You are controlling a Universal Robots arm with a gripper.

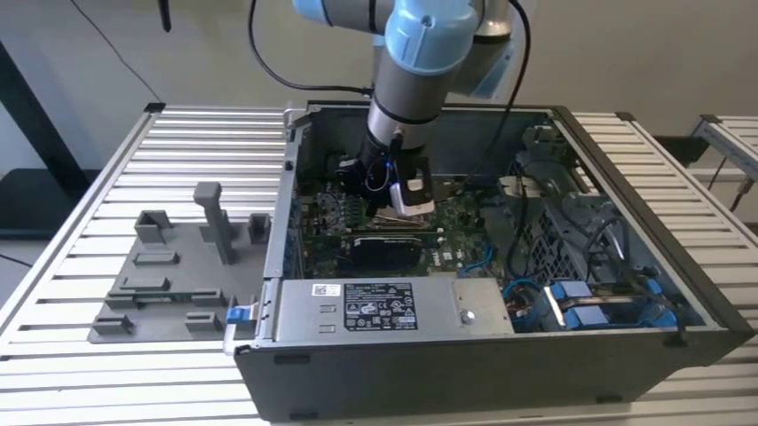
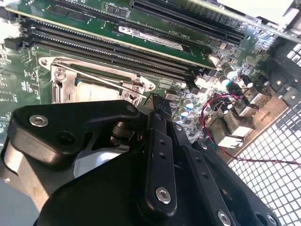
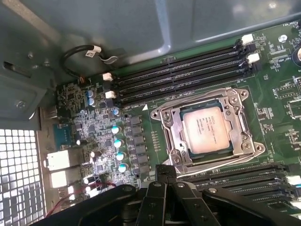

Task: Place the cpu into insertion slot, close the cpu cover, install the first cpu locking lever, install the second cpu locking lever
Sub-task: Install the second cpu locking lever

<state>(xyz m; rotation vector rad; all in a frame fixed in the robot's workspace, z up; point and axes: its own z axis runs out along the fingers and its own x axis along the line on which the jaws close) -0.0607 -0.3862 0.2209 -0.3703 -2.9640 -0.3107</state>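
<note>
Gripper low over the socket, cpu seated

Your gripper (image 3: 165, 175) hangs just beside the slot (image 3: 210, 129); its fingers are shut and hold nothing. Beyond it the cpu (image 3: 205, 129) lies flat in the slot with the cover (image 3: 175, 133) framing it. Judged risk: a fingertip coming down off-line could skid off the lever (image 2: 101, 81) and scrape the board (image 3: 277, 94) or memory slots.

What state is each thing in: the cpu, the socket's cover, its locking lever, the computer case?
cpu: seated flat in the insertion slot.
cpu cover: closed around the chip.
locking lever: thin wire rod lying across the socket.
computer case: side open, board exposed.
gripper: above the board beside the socket, holding nothing.
</note>
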